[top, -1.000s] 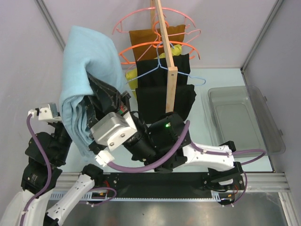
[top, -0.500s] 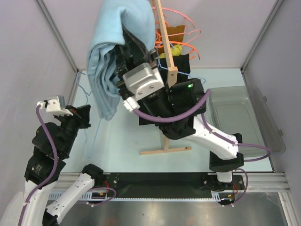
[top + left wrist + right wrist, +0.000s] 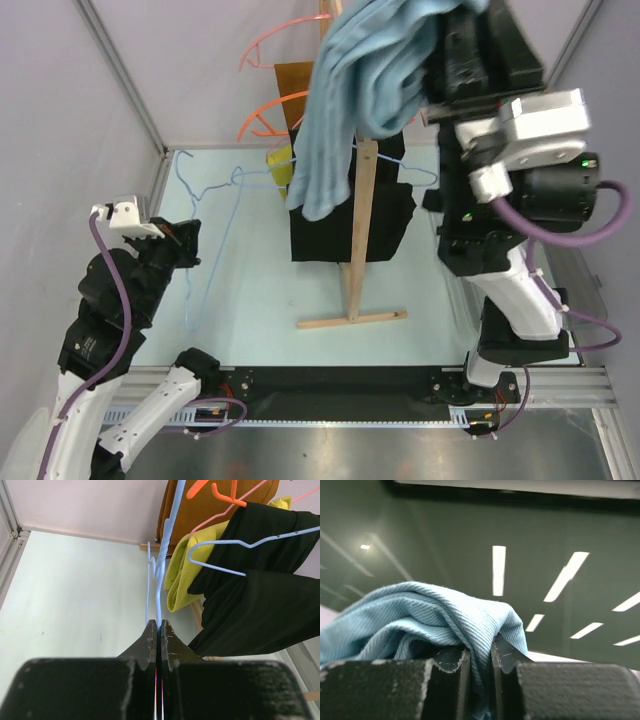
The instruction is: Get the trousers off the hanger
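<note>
My right gripper (image 3: 480, 655) is clamped on a fold of the trousers (image 3: 340, 100), and the rest of the cloth drapes down below its fingers. My left gripper (image 3: 157, 630) is pinched tight on the hanger (image 3: 159, 597), whose bare wire runs straight ahead of its tips, well apart from the trousers.
</note>
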